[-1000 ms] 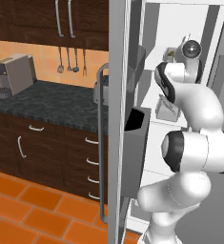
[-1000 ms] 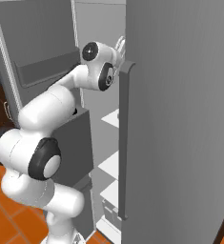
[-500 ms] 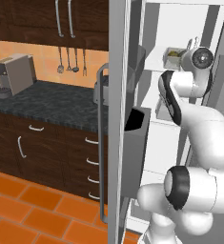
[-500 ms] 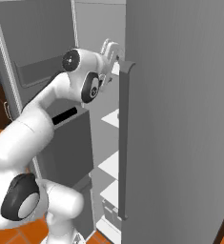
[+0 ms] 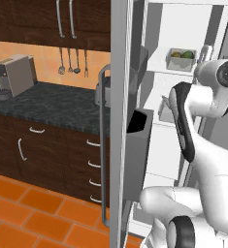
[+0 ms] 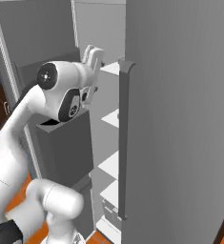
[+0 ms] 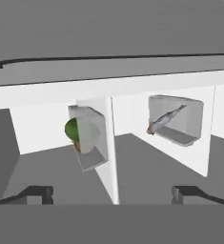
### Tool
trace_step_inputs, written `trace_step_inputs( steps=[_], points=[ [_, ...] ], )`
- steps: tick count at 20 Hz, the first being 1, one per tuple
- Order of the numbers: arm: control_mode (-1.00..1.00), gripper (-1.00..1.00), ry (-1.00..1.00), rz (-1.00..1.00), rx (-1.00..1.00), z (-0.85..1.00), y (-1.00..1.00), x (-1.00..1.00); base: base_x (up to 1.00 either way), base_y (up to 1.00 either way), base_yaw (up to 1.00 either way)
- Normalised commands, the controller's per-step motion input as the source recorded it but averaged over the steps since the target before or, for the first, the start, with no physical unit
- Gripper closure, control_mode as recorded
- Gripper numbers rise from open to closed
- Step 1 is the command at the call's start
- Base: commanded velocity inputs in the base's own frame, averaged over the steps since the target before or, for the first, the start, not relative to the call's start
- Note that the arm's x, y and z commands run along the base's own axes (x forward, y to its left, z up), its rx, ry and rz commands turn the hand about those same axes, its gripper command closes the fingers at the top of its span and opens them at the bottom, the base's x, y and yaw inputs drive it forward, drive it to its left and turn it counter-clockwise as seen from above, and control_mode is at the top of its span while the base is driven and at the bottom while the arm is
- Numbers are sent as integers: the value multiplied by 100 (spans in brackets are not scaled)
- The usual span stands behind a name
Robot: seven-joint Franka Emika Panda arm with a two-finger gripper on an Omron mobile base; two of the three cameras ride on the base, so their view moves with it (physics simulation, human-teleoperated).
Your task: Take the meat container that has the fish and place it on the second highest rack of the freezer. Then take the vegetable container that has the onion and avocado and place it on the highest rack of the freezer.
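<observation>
The freezer [image 5: 183,29] stands open with its white interior showing. On its highest rack [image 5: 156,67] sits the vegetable container [image 5: 181,58] with green produce; in the hand view the vegetable container [image 7: 86,137] shows a dark green avocado, and the onion is hard to make out. One shelf lower, on the second highest rack [image 5: 156,124], the meat container [image 5: 166,109] is partly hidden by my arm. The fish [image 7: 165,120] lies in that clear meat container [image 7: 176,119]. My gripper [image 5: 205,52] [image 6: 93,53] [image 7: 112,193] is open and holds nothing, a short way back from both containers.
The freezer door with a dark bin [image 5: 138,140] and long grey handle [image 5: 104,145] stands open left of my arm. A second grey door with a handle [image 6: 123,143] is close on the right. Beyond are a dark counter [image 5: 52,99], a coffee machine [image 5: 16,75] and wood cabinets.
My hand has drawn back from the top shelf toward the right, uncovering the vegetable container. The elbow has swung lower. The jaws have stayed open.
</observation>
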Motion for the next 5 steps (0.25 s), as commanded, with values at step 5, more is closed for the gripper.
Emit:
trace_step_inputs(
  steps=[5],
  points=[
    [-100, -100, 0, 5, -3, 21, 22, -100, 0, 0, 0]
  ],
)
